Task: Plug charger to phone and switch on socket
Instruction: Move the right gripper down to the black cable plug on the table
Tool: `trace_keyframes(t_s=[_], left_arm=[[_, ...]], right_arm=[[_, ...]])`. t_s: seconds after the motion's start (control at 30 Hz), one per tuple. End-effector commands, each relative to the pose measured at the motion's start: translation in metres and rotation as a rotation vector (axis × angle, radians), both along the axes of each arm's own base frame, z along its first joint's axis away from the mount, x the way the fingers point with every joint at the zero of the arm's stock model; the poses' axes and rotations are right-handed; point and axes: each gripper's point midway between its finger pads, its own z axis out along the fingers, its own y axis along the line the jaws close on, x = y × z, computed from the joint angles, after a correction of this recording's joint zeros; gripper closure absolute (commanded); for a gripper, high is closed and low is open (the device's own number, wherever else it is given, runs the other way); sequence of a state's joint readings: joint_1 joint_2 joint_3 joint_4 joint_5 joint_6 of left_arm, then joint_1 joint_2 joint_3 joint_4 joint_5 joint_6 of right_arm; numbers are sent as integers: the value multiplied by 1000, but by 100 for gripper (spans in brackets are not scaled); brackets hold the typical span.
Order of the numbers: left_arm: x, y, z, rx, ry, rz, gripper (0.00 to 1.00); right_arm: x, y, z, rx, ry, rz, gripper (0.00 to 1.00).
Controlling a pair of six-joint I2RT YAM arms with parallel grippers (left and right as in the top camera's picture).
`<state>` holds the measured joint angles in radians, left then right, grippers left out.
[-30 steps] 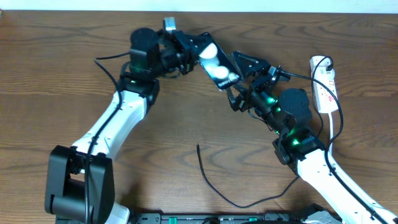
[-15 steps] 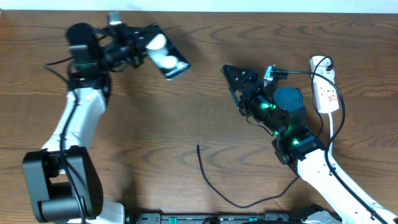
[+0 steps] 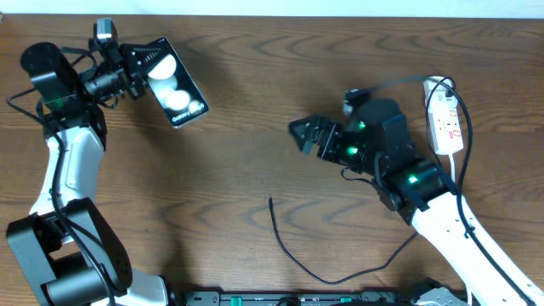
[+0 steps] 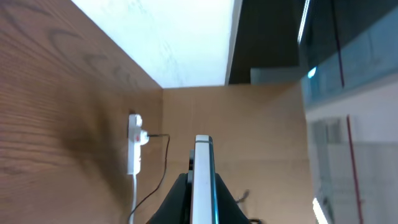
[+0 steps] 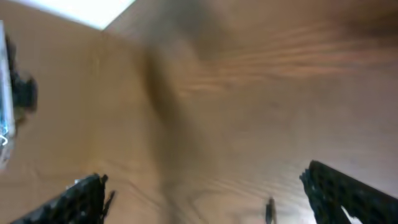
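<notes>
L hand (image 3: 136, 70) clamped on one end of phone (image 3: 174, 89), free end jutting past its fingers, prob. to expose port; R hand (image 3: 310, 138) wide open, empty, w/ charger (image 3: 285, 246) tip loose on table (image 3: 255, 85) nearby, socket (image 3: 444, 110) behind its wrist, untouched.

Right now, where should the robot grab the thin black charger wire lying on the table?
Probably just behind the plug tip of the charger, coming straight down from above: that end lies flat and free on the table, and the open right gripper is nearest.
</notes>
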<state>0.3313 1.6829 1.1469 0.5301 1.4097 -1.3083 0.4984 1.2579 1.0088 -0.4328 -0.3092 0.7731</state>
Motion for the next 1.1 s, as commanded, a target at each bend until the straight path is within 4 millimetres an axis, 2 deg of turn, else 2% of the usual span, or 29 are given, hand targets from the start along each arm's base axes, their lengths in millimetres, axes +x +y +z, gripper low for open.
trace_keyframes(t_s=[0.0, 0.1, 0.2, 0.33, 0.53, 0.6, 0.77, 1.07], left_arm=[[-18, -10, 9, 57, -135, -115, 93], [-19, -11, 9, 69, -159, -123, 93], [-19, -11, 9, 83, -186, -123, 93], [-19, -10, 9, 96, -211, -123, 93], [-19, -10, 9, 120, -255, -123, 93], [-19, -10, 9, 131, -277, -122, 92], [-17, -5, 6, 136, -279, -111, 93], [-12, 21, 0, 137, -259, -51, 93]], right_arm=[[-25, 15, -23, -200, -52, 235, 1], [-55, 24, -53, -276, 31, 348, 1], [-78, 38, -72, -288, 109, 405, 1], [-97, 54, -94, -334, 162, 465, 1], [-126, 57, -145, -514, 270, 494, 2], [-135, 59, -158, -536, 325, 484, 5], [-143, 53, -169, -563, 402, 443, 11], [-148, 47, -177, -598, 457, 368, 19]])
